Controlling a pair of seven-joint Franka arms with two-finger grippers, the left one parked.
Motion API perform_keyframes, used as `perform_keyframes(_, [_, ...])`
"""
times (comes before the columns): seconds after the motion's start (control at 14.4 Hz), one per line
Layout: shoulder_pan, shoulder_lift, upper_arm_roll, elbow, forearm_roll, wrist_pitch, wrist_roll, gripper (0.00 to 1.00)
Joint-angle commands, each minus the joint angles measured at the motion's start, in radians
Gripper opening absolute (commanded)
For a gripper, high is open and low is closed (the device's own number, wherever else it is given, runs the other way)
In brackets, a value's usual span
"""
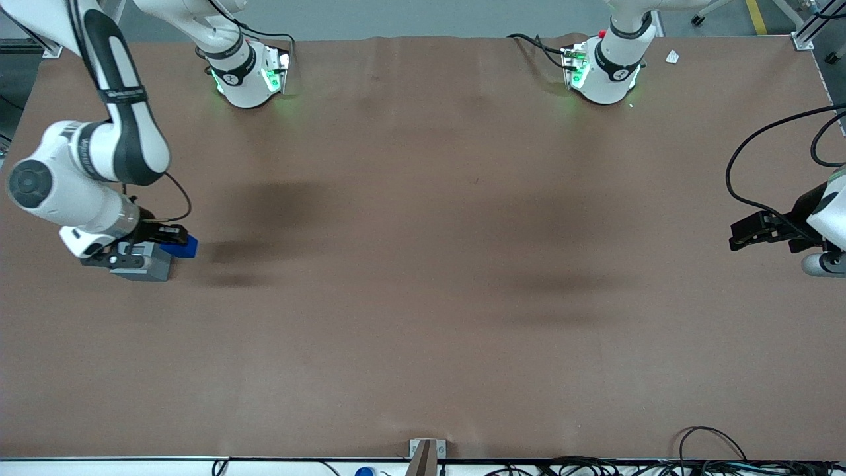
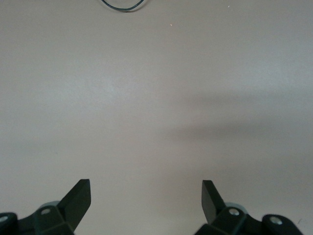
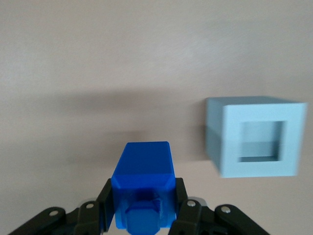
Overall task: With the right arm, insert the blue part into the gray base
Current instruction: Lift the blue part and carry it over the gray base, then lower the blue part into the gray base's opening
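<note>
In the front view, the blue part (image 1: 183, 246) is being held clamped in the gripper (image 1: 165, 235) of the right arm (image 1: 99, 158) toward the working arm's end of the table (image 1: 423, 264), with the gray base (image 1: 145, 262) sitting just at seven o'clock from it. In the right wrist view, the blue part (image 3: 143, 188) is being gripped between both fingers (image 3: 106, 208), and the gray base (image 3: 254, 134) is lying apart at two o'clock, recess open. A jam on the rim is being risked if the part is lowered off-center or tilted.
</note>
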Motion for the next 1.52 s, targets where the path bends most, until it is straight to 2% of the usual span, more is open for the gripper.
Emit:
perform_keyframes(0.0, [-0.074,0.004,0.011,0.071,-0.008,-0.062,-0.067,0.03])
perform_keyframes(0.97, [-0.191,0.072,0.011,0.079,-0.011,0.011,-0.145,0.04])
perform_keyframes(1.45, [-0.201,0.099,0.011,0.082,-0.01,0.033,-0.147,0.04])
